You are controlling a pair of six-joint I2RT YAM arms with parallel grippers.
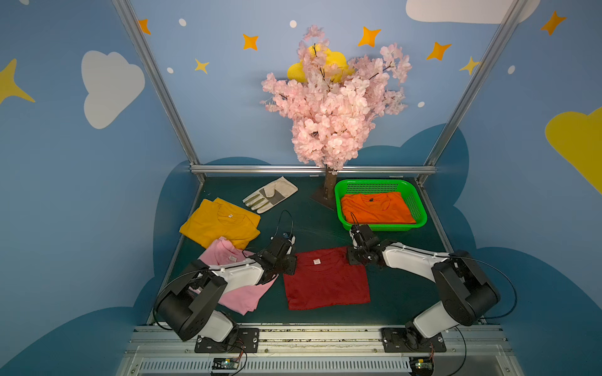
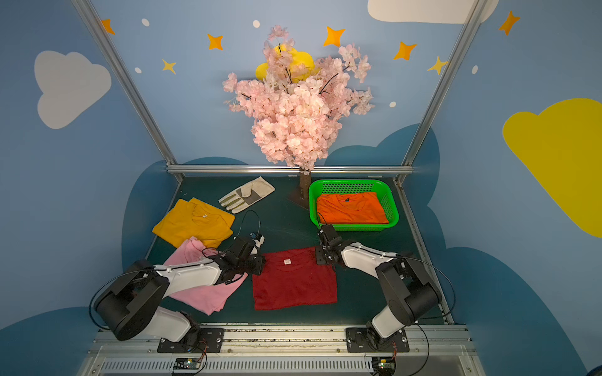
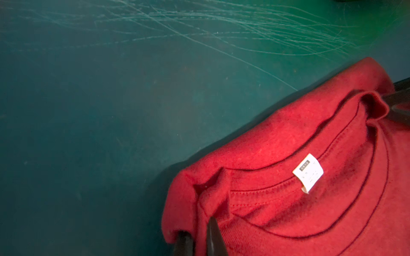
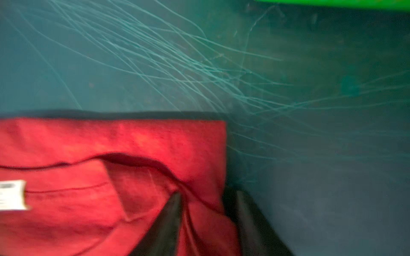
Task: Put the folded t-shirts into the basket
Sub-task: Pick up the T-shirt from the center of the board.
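The dark red t-shirt [image 1: 325,280] lies flat at the front middle of the mat. My left gripper [image 3: 198,237] is shut on its collar-side left corner, with cloth pinched between the fingers. My right gripper [image 4: 208,210] holds the collar-side right corner, where bunched red cloth fills the gap between its fingers [image 4: 175,212]. The green basket [image 1: 371,183] at the back right holds the orange t-shirt [image 1: 374,208]. At the left lie the yellow t-shirt [image 1: 218,224] and the pink t-shirt [image 1: 241,296], the pink one partly under my left arm.
A beige-and-grey work glove [image 1: 270,195] lies at the back middle. A pink blossom tree [image 1: 332,107] stands on a flat base just left of the basket. Metal frame rails [image 1: 312,169] border the mat.
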